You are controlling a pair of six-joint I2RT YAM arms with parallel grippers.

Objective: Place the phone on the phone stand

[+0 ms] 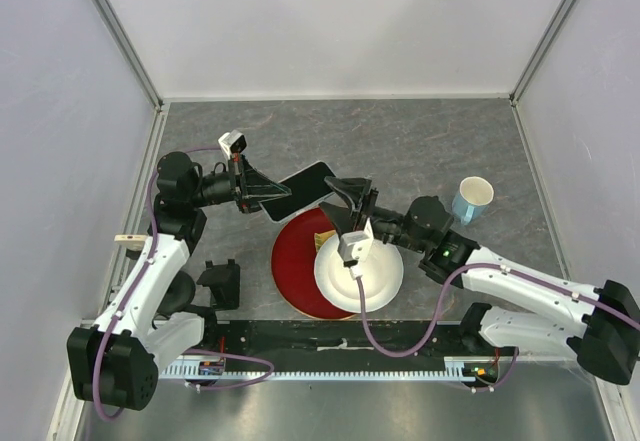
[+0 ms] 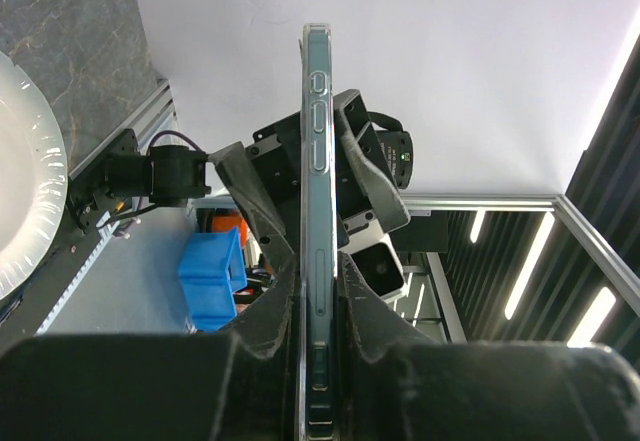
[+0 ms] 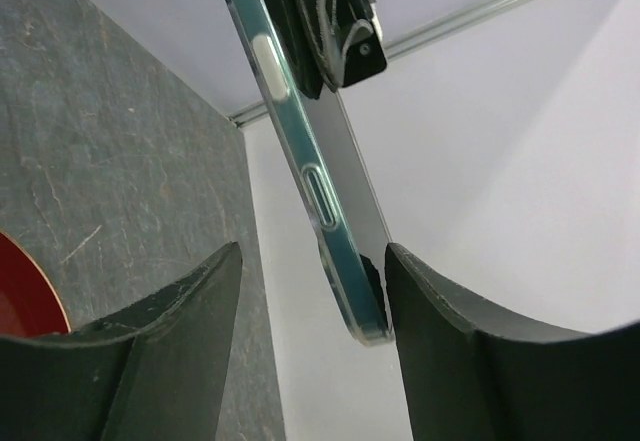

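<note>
The phone (image 1: 300, 189) is held in the air above the table's middle, screen up, over the far edge of the red plate. My left gripper (image 1: 272, 193) is shut on its left end; in the left wrist view the phone (image 2: 318, 161) stands edge-on, clamped between my fingers (image 2: 275, 301). My right gripper (image 1: 336, 199) is open, one finger on each side of the phone's right end. In the right wrist view the phone's end (image 3: 345, 261) lies close against the right finger (image 3: 440, 341). The black phone stand (image 1: 222, 281) sits on the table near the left arm's base.
A red plate (image 1: 292, 261) lies under a white paper plate (image 1: 380, 281) in front of the right arm. A light blue mug (image 1: 472, 199) stands at the right. White walls enclose the table on three sides.
</note>
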